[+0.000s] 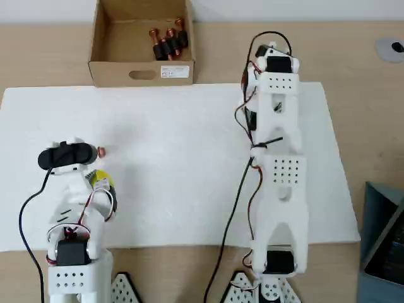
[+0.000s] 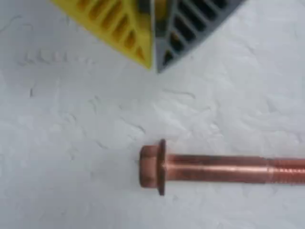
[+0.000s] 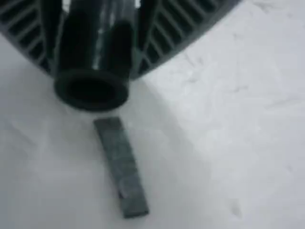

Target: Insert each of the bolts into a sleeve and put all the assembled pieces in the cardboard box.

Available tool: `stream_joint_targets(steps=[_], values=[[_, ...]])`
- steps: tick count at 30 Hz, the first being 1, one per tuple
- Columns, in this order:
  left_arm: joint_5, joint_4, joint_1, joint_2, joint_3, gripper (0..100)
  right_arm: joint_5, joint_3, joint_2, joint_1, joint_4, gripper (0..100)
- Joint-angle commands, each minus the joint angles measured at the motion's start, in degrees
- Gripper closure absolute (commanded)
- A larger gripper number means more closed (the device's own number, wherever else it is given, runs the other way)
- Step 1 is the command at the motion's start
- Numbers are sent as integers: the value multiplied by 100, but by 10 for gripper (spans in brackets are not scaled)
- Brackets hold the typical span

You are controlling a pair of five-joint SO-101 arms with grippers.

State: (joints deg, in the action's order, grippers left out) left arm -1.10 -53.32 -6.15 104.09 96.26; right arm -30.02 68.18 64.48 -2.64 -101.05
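Here's the copper bolt [image 2: 221, 168], lying flat on the white mat [image 1: 177, 158] at the middle left of the high view. Its flanged head peeks out just to the right of the left arm's wrist. The left gripper [image 2: 153, 61] hangs close over the mat near the head end, apart from the bolt, with its yellow and grey jaws clenched tip to tip and nothing between them.

Across the mat, at the upper right of the high view, the right gripper [image 3: 97, 52] has its jaws grasping a black sleeve [image 3: 93, 76], open mouth clear of the jaws. A flat grey strip [image 3: 121, 167] lies on the mat just beside that mouth. In the upper left the cardboard box [image 1: 104, 71] sits on the wooden tabletop [image 1: 38, 57] with several assembled pieces [image 1: 169, 43] already inside.

So the step in hand looks like the pick-up of this bolt.
- The jaws need to spread first, because closed tips would only nudge the bolt and a round shank rolls easily.
- Straddle the shank crosswise, close to the flange, and come straight down so both pads meet it together.
- That grip leaves the threaded end free to lead into the sleeve.
- A grasp too near the thread would likely block the insertion.
- Lift level, then line the shank up with the bore before pushing.
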Motion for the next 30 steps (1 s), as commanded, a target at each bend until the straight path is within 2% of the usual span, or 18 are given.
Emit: stream_joint_targets(steps=[1,15,22,30], values=[[-53,62,18,31,26,998,229,13,-48,4,-123,989],[-35,62,18,31,35,998,686,-286,-1490,-4,-141,989],[-35,62,18,31,35,998,703,-1684,-2932,-31,-141,989],[-26,62,18,31,35,998,941,-3530,-5376,-31,-141,989]])
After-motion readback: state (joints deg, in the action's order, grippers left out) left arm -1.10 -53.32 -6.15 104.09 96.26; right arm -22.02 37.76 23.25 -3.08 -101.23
